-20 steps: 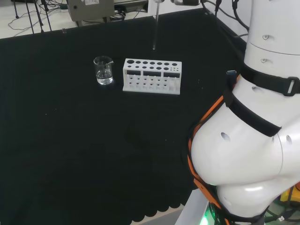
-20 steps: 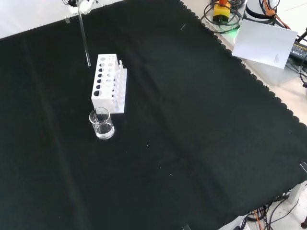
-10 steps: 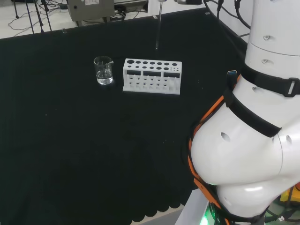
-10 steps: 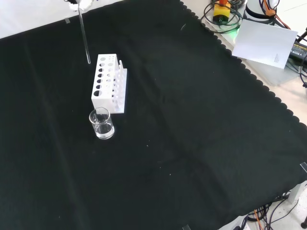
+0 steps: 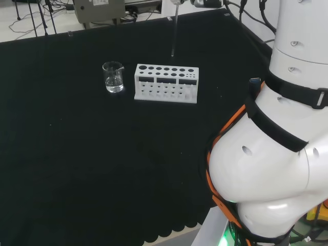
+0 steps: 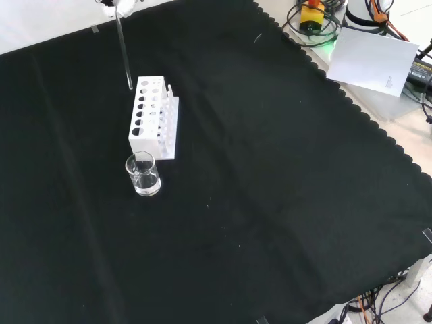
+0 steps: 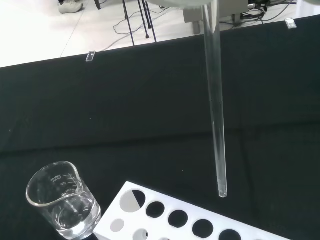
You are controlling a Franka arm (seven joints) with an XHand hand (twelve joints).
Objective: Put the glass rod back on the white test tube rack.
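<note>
Almost nothing can be read here. The beaker, at the lower left of the wrist view, carries faint white graduation marks and small print near its rim, too small to make out. The white sheet at the upper right of the front view has a small dark mark near its lower right corner that cannot be read, and the grey box at the top of the head view bears a pale label, also unreadable.
</note>
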